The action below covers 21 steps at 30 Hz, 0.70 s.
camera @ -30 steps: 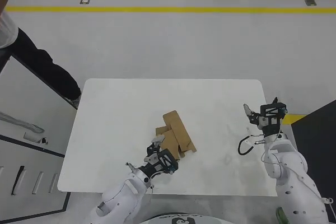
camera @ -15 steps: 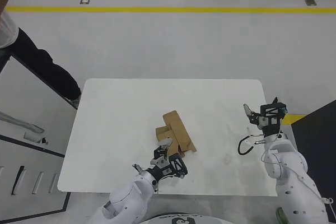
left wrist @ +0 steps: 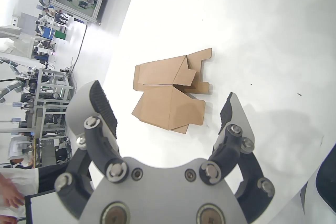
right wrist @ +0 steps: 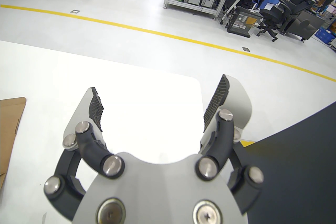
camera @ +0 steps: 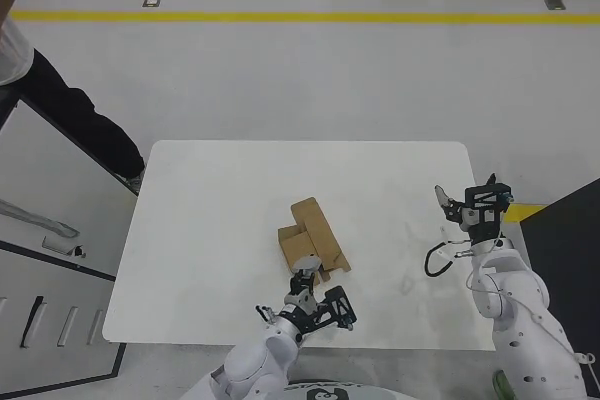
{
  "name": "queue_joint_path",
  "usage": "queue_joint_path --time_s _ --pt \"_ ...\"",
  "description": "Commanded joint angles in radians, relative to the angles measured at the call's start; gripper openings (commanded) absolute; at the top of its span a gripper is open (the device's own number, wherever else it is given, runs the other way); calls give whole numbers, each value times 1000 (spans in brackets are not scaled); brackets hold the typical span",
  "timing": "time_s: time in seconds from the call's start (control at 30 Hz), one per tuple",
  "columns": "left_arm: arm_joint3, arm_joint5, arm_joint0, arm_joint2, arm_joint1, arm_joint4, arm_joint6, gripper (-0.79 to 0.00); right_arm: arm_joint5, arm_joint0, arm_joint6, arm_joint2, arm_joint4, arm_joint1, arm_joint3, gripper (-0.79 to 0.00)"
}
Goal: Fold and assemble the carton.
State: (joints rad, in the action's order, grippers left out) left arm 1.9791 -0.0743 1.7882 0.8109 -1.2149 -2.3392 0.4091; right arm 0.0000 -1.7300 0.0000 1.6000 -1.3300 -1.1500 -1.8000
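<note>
The carton (camera: 313, 240) lies near the middle of the white table (camera: 210, 220), a little toward the robot's side, as a flat piece of brown cardboard that is only partly folded. From the top it reads as a long strip set at a slant, with shorter panels doubled against its left side. In the left wrist view the carton (left wrist: 168, 93) shows several panels lapped over one another, with crease lines meeting near its middle and two notched tabs sticking out at one end; nothing stands up as a finished wall or closed side. The left gripper (camera: 305, 275) sits at the end of the carton nearest the robot. Its fingers are spread wide and grip nothing. From its own wrist camera the left gripper (left wrist: 162, 91) frames the carton between its two ribbed pads (left wrist: 103, 104), with bare table (left wrist: 262, 25) showing on both sides of the cardboard, and I cannot tell whether any fingertip touches it. The right gripper (camera: 467, 190) is at the right edge of the table, well apart from the carton. In its own view the right gripper (right wrist: 158, 84) is likewise wide open and empty, over the table (right wrist: 131, 83) near a rounded corner, with one edge of the carton (right wrist: 8, 130) off to the side. A yellow line (camera: 280, 17) runs across the floor beyond the table.
</note>
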Motion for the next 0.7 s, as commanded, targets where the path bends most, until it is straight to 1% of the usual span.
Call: queue_joint_path --time_s 0.0,0.07,0.3,0.37,0.57,0.67 --pt "0 0 0 0 0 0 0 0 0 0 0 0 0 0 0 0" --pt "-20 -5 1 -1 -1 25 -11 0 0 0 0 0 0 0 0 0" --pt "-72 78 -33 -31 -18 5 56 0 0 0 0 0 0 0 0 0" --pt "-81 68 -52 -46 -21 -9 49 0 0 0 0 0 0 0 0 0" --pt "-81 68 -52 -46 -21 -9 49 0 0 0 0 0 0 0 0 0" --pt "-92 65 -54 -47 -21 -1 25 0 0 0 0 0 0 0 0 0"
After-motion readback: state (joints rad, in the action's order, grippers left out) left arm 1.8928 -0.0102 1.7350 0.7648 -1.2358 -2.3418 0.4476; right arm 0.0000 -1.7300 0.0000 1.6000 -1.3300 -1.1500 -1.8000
